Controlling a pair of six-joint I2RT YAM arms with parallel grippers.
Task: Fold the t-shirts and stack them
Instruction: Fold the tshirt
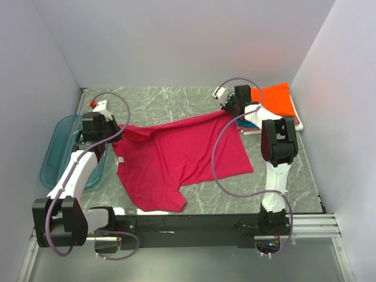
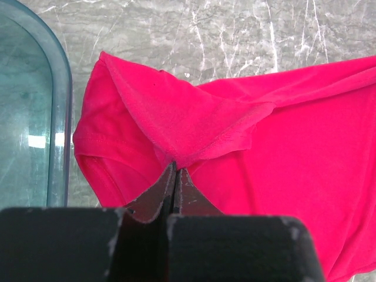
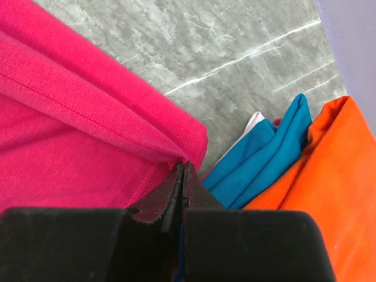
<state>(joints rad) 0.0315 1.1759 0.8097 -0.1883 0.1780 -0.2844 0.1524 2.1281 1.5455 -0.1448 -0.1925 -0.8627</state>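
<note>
A magenta-red t-shirt (image 1: 176, 155) lies spread across the middle of the table, its far edge lifted and stretched between both grippers. My left gripper (image 1: 115, 136) is shut on the magenta-red t-shirt (image 2: 194, 126) at its left shoulder fold, next to a sleeve. My right gripper (image 1: 230, 110) is shut on the hemmed corner of the magenta-red t-shirt (image 3: 88, 111) at the far right. Just right of it sits a stack of folded t-shirts, the orange one (image 1: 277, 100) on top, a teal-blue one (image 3: 264, 155) and a white edge (image 3: 251, 124) under it.
A translucent blue plastic tray (image 1: 57, 150) lies at the table's left edge beside my left arm, its rim (image 2: 59, 106) close to the shirt sleeve. Grey walls close in on the left, back and right. The black rail with the arm bases runs along the near edge.
</note>
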